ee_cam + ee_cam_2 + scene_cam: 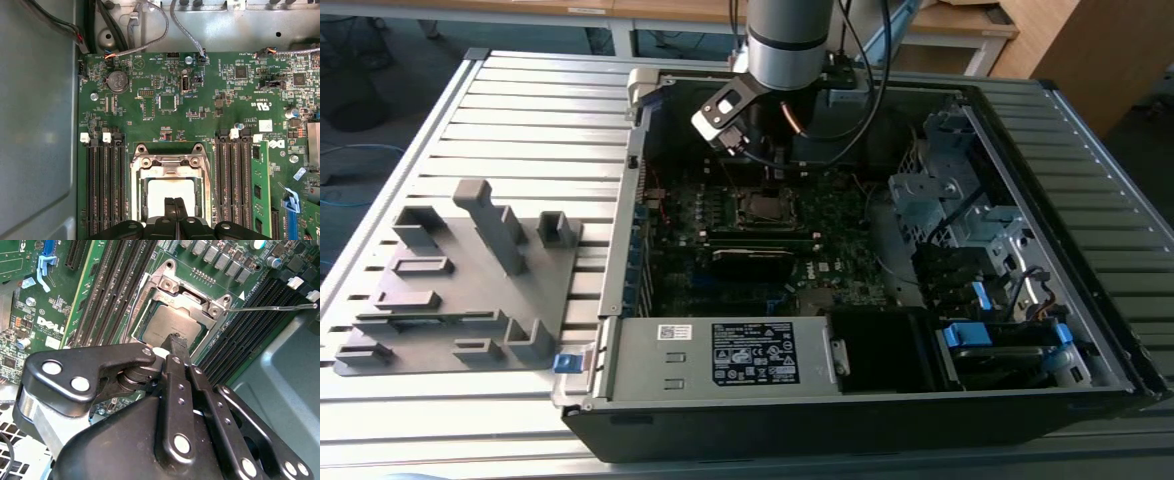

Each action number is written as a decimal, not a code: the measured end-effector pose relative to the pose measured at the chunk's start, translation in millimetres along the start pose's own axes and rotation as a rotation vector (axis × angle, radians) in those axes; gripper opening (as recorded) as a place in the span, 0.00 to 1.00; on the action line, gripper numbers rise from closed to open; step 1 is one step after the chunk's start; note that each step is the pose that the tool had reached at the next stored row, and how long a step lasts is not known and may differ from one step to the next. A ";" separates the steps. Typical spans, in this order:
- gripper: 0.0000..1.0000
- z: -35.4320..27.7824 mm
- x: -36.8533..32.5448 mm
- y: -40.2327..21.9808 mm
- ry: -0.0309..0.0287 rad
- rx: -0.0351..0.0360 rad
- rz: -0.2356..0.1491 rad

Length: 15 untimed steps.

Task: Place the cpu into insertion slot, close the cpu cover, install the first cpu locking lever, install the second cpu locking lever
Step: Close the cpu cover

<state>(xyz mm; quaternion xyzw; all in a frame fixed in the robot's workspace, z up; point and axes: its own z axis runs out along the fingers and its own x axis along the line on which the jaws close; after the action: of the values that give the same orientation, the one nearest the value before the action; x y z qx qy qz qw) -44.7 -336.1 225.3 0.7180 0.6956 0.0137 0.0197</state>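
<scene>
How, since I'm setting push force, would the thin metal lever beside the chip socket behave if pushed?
The lever looks like thin bare wire, so probably springy and light. Its smooth rod may slip off the claw.

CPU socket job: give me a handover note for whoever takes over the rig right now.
Gripper: shut, holding nothing, tips down at the cpu's edge.
The cpu sits in the insertion slot; the cpu cover lies flat around it.
Done: cpu placed, cover apparently closed.
Left: both locking levers; one lever rod sticks out free beside the socket.
</scene>
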 end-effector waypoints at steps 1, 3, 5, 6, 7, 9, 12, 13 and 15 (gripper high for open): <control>0.11 0.0 0.0 0.0 0.0000 0.0000 0.000; 0.11 0.0 0.0 0.0 0.0000 0.0000 -0.001; 0.11 0.0 0.0 0.0 0.0000 0.0000 -0.002; 0.11 0.0 0.0 0.0 0.0002 0.0000 -0.004; 0.11 0.0 0.0 0.0 0.0003 0.0000 -0.008; 0.11 0.0 0.0 0.0 0.0009 -0.0001 -0.021; 0.11 0.0 0.0 0.0 0.0025 -0.0004 -0.054; 0.11 0.0 0.0 0.0 0.0031 -0.0005 -0.066; 0.11 0.0 0.0 0.0 0.0044 -0.0007 -0.093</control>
<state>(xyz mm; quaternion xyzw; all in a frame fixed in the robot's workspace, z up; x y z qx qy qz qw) -44.7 -336.2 225.3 0.6849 0.7283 0.0146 0.0190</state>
